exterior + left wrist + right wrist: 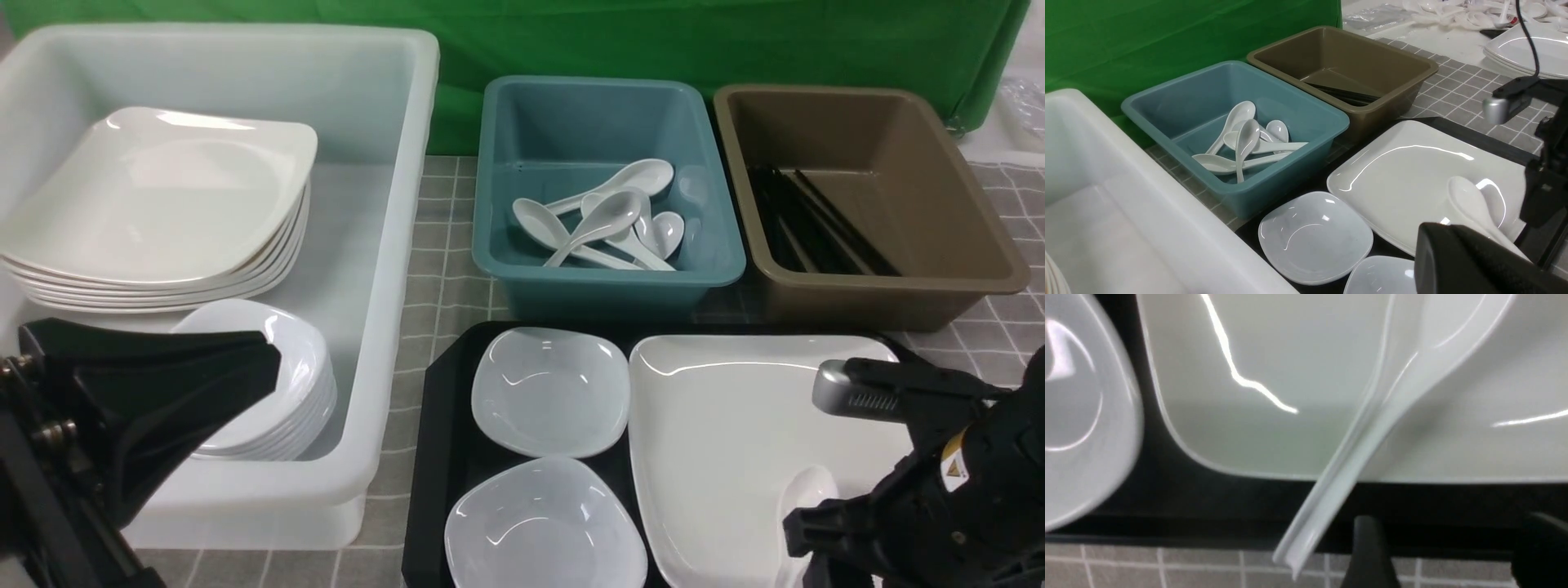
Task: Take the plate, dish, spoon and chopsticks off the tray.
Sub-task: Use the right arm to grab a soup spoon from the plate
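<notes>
Spoon lies on the plate on the tray, handle jutting past the rim. My right tool is spread beside that handle, gripping nothing; my left tool is pressed together. I can't read the yellow sticker behind the right one.

Black left claw — black right arm bears yellow sticker.

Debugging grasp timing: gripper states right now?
Left gripper: closed, nothing seen in it.
Right gripper: open, beside the spoon handle, not holding it.
</notes>
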You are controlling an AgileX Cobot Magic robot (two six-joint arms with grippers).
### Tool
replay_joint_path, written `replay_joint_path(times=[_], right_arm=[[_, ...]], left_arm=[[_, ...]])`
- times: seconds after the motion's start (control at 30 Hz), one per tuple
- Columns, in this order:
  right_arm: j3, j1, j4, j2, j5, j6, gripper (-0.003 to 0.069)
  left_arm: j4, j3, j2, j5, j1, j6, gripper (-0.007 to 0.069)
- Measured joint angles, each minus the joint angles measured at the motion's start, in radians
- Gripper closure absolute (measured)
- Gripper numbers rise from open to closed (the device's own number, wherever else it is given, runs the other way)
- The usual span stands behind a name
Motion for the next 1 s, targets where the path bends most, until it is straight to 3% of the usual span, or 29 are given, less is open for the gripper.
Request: replay_joint_path(times=[0.27, 0.43, 0.6, 0.83, 1.0], right_arm=[[-0.002, 0.0, -0.001, 0.141, -0.201, 0.002, 0.0176], [-0.034, 0.001, -0.003, 0.214, -0.222, -0.053, 0.0201], [-0.076, 0.001, -0.01, 0.254, -0.203, -0.126, 0.0288], [-0.118, 0.001, -0.016, 0.269, -0.171, -0.275, 0.0543], [-0.201, 0.002, -0.009, 0.286, -0.037, -0.358, 0.0584]], left_arm=[[0.0, 0.0, 0.0, 0.004, 0.0, -0.001, 0.0619], [0.0, 0.0, 0.0, 0.007, 0.0, -0.001, 0.0619], [0.0, 0.0, 0.0, 0.007, 0.0, 0.001, 0.0619], [0.001, 0.0, 0.0, 0.008, 0.0, 0.001, 0.0619], [0.011, 0.0, 0.0, 0.008, 0.0, 0.001, 0.0619]])
